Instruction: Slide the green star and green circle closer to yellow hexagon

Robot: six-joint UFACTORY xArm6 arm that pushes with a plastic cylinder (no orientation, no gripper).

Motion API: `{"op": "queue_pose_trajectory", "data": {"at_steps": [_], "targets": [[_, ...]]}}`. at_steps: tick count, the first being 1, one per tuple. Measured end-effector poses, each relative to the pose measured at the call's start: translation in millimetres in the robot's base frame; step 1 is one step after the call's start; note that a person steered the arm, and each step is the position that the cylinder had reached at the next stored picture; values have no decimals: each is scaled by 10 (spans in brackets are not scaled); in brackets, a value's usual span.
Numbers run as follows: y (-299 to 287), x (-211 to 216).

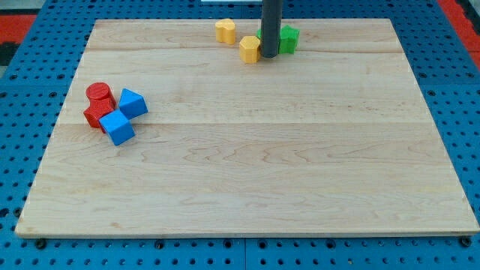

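Observation:
My tip [269, 56] rests on the board near the view's top, just right of the yellow hexagon [249, 49] and almost touching it. A green block [289, 39], which looks like the star, sits right behind the rod on its right side. A sliver of green [259, 35] shows at the rod's left edge, above the hexagon. It may be the green circle, mostly hidden by the rod. A second yellow block [225, 31], heart-like, lies up and left of the hexagon.
At the view's left is a tight cluster: a red cylinder [100, 94], another red block [94, 113], a blue block [133, 103] and a blue cube [117, 127]. The wooden board [255, 172] lies on a blue pegboard.

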State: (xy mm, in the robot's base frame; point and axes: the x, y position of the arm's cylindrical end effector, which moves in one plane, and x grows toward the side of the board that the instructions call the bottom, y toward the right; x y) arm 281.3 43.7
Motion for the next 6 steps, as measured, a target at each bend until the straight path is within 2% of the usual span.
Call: {"op": "queue_pose_trajectory", "data": {"at_steps": [1,2,3,5,6], "targets": [[-88,-73],[21,229],[381,371],[471,371],[893,254]]}}
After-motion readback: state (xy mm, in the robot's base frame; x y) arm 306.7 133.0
